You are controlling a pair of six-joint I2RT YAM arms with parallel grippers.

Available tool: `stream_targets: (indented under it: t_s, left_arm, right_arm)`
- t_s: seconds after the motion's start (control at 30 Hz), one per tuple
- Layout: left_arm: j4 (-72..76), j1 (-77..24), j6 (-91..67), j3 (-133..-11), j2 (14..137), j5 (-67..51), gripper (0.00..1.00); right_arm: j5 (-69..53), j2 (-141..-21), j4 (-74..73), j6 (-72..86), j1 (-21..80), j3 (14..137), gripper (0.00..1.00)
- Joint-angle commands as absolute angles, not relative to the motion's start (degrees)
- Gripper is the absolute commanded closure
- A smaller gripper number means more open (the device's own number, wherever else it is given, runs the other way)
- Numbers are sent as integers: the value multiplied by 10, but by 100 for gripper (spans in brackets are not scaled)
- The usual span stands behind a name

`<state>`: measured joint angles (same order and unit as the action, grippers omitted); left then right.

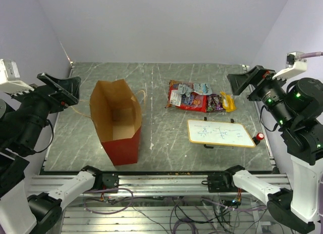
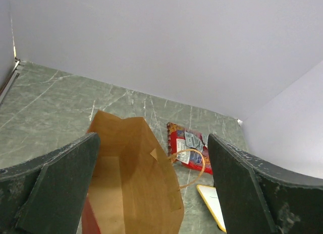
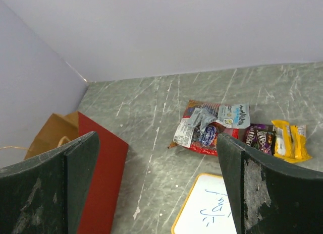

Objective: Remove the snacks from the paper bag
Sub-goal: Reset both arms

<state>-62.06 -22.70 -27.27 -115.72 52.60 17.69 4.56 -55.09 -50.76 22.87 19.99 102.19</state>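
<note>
The paper bag [image 1: 117, 124] stands upright at the table's left, red outside, brown inside, mouth open; I see nothing inside it. It also shows in the left wrist view [image 2: 132, 181] and the right wrist view [image 3: 98, 163]. The snacks [image 1: 199, 97] lie in a pile on the table right of the bag: a flat red bag [image 3: 199, 138], a pale blue-white packet [image 3: 232, 115], a dark purple one [image 3: 260, 138], a yellow one [image 3: 288, 139]. My left gripper [image 1: 68, 90] is open and empty, raised left of the bag. My right gripper [image 1: 242, 82] is open and empty, raised right of the snacks.
A wood-framed white board [image 1: 220, 133] with blue writing lies in front of the snacks, a small red knob [image 1: 260, 137] at its right end. Purple walls close the back and sides. The bag's thin loop handle [image 2: 192, 166] hangs toward the snacks.
</note>
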Motion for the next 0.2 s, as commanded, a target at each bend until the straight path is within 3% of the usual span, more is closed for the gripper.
stream_targets:
  t_s: [0.0,0.17]
  left_arm:
    - [-613,-230,-280,-1150,528,186,2]
    - [-613,-230,-294,-1137,521,186,2]
  right_arm:
    - [66,-559,-511,222,201,1032,0]
    - [88,-575,-540,220,201,1052,0]
